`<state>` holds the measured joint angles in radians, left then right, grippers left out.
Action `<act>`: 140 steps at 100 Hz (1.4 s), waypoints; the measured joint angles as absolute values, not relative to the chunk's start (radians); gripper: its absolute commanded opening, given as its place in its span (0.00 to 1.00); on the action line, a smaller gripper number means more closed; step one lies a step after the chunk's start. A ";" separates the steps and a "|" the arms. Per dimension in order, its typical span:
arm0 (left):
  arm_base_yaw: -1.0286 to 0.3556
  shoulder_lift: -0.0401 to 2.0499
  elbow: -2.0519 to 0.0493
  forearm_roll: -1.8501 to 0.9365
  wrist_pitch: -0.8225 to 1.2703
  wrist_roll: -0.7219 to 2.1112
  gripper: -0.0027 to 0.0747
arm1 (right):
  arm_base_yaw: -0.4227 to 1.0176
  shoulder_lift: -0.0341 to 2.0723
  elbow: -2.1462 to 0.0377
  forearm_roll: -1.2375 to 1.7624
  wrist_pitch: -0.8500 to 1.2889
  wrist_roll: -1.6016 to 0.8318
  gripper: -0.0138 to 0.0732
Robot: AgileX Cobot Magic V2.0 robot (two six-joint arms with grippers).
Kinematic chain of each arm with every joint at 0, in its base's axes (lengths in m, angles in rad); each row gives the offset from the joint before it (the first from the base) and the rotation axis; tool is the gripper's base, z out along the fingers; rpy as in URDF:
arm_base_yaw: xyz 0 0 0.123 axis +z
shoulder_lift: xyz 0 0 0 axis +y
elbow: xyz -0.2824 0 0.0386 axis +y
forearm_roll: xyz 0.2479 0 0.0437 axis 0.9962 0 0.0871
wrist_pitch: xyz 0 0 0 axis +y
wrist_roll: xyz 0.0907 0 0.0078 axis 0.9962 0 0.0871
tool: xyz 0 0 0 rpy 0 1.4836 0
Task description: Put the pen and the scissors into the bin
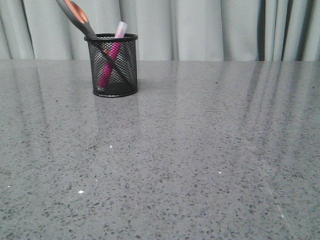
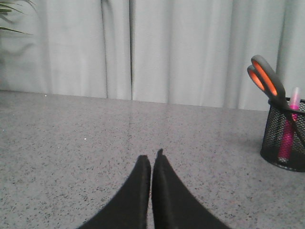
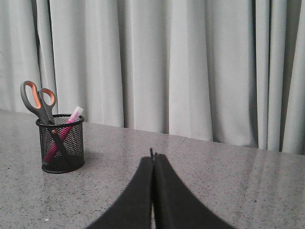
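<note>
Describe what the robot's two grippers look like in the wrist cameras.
Both match: the left gripper and right gripper each show two plain matte black fingers, broad at the base and tapering to narrow tips. No cables, markings or arm links are in view.

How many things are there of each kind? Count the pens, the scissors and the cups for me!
Pens: 1, the pink pen standing in the cup.
Scissors: 1, the scissors with blades down in the cup and handles sticking out.
Cups: 1, the black mesh bin on the table.
Total: 3 things.
</note>
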<state>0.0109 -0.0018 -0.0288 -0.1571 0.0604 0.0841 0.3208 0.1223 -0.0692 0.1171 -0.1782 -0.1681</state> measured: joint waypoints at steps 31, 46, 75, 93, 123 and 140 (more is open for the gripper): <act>0.009 -0.002 0.002 -0.098 0.049 0.035 0.01 | 0.321 0.122 -0.069 0.117 -0.178 -0.168 0.08; 0.007 -0.002 0.002 -0.091 0.049 0.032 0.01 | 0.321 0.122 -0.069 0.117 -0.178 -0.166 0.08; 0.005 -0.002 0.002 -0.089 0.049 0.032 0.01 | 0.321 0.122 -0.069 0.117 -0.178 -0.166 0.08; 0.005 -0.002 0.002 -0.089 0.049 0.030 0.01 | 0.321 0.122 -0.069 0.117 -0.178 -0.166 0.08; 0.005 -0.002 0.002 -0.089 0.049 0.030 0.01 | 0.321 0.122 -0.069 0.117 -0.178 -0.168 0.08; 0.005 -0.002 0.002 -0.089 0.049 0.030 0.01 | 0.309 0.122 -0.069 0.119 -0.174 -0.168 0.08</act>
<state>0.0053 -0.0018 0.0021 -0.0894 0.0492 0.0303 0.3090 0.1223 -0.0692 0.1188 -0.1745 -0.1684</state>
